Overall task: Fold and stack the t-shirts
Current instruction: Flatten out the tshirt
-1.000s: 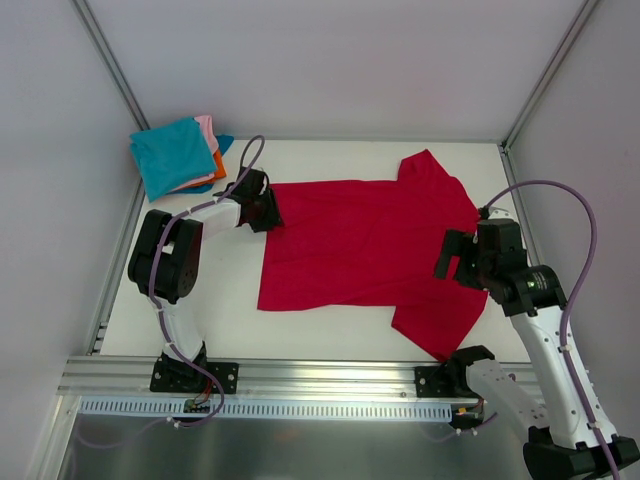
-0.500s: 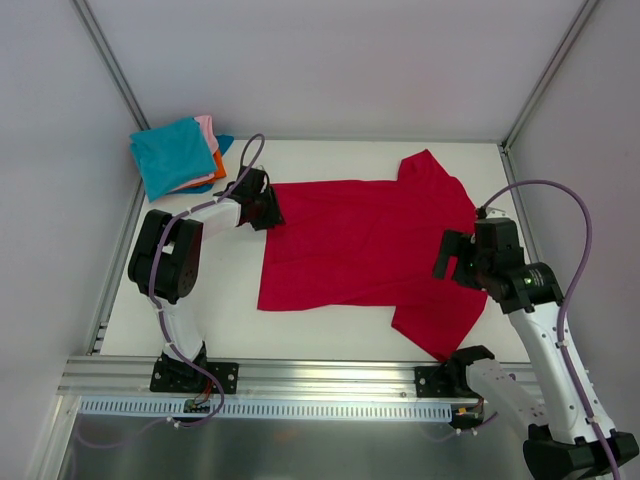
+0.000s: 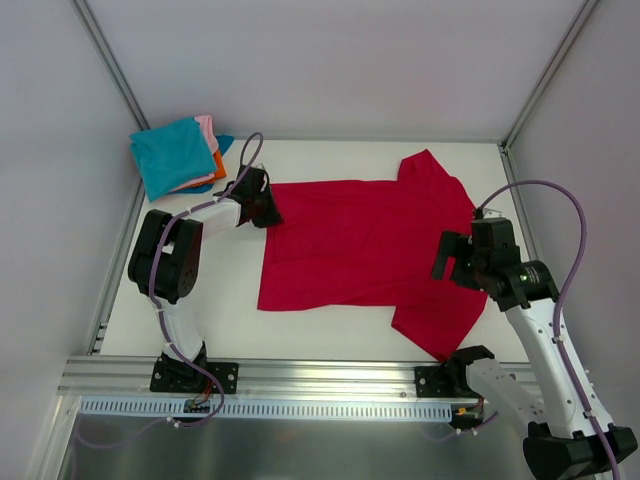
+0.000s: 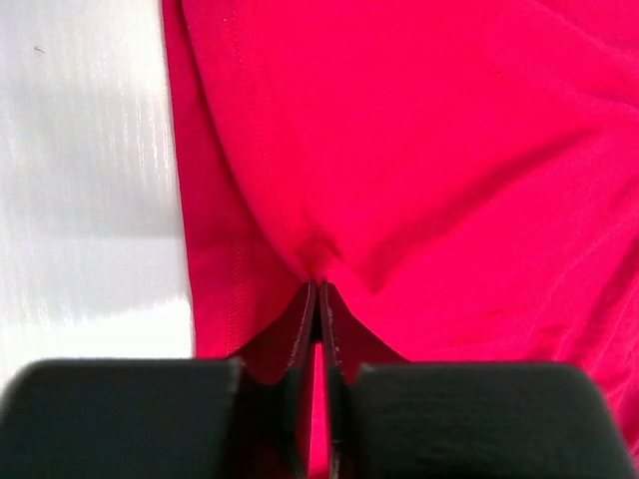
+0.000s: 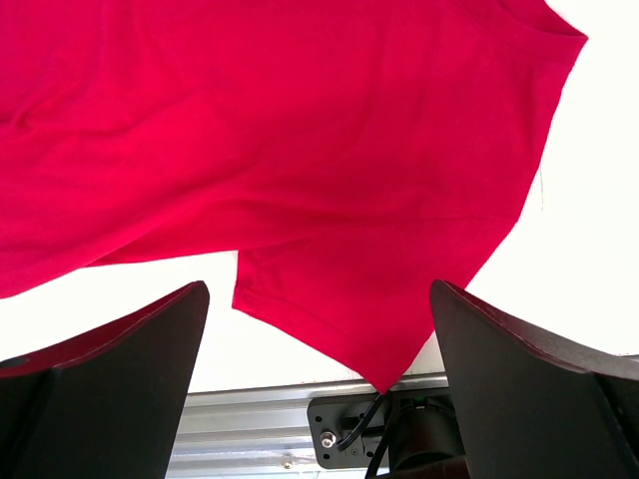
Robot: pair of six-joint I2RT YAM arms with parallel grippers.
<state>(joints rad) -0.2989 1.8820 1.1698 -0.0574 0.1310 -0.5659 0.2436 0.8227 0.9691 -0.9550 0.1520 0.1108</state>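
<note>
The lower shirts in the folded stack [image 3: 180,155] at the table's [image 3: 330,325] far-left corner were mostly hidden under the teal one. The left gripper [image 4: 318,299] had its fingers pressed together on a pinched fold at the hem of the red t-shirt [image 3: 365,245], which lay spread flat mid-table. The right gripper [image 5: 318,329] hung above the near sleeve, jaws wide, holding nothing.
</note>
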